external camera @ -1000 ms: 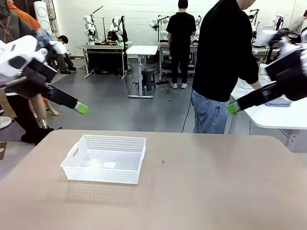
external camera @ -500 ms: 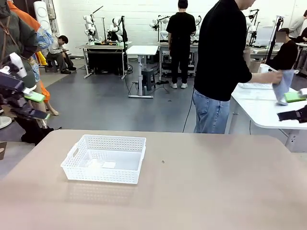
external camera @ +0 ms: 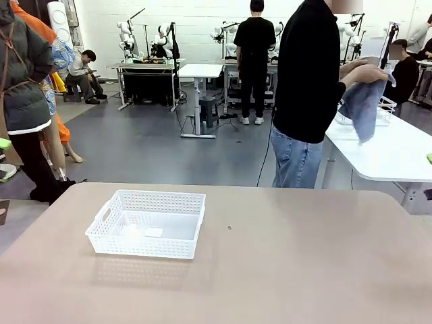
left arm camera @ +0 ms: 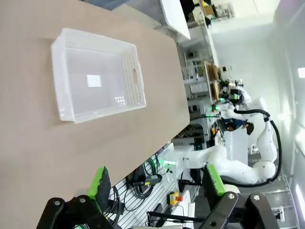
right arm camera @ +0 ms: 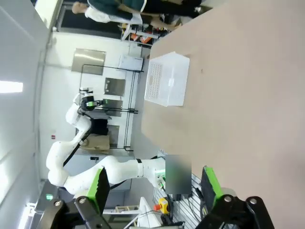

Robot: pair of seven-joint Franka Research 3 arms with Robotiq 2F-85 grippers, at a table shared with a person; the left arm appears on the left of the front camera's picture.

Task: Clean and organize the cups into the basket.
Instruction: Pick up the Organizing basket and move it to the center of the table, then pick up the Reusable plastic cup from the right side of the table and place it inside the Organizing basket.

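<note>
Right, from my seat the left gripper (left arm camera: 156, 183) has its green pads (left arm camera: 100, 182) spread wide apart, and its camera looks down at the tan table (left arm camera: 38, 157) from well away. The right gripper (right arm camera: 155, 186) is the same, its two fingers (right arm camera: 209, 183) parted, well apart from everything on the tabletop.

The basket (external camera: 192, 202) sits flat on the table (external camera: 283, 270), on my left half of it, upright with its open side up. It lies nearer the far edge than the near one. In the left wrist view I can see its lattice wall (left arm camera: 133, 86) with the handle slot. There is a small white label (left arm camera: 94, 80) on its floor. From the right wrist the basket (right arm camera: 167, 78) shows as a small white box far across the tan surface (right arm camera: 238, 95).

Across the table a person in a black top and jeans (external camera: 310, 81) is turned toward a white side table (external camera: 391, 152) on my right. A raised hand (external camera: 368, 69) holds up a blue-grey cloth (external camera: 361, 104) above that side table.
</note>
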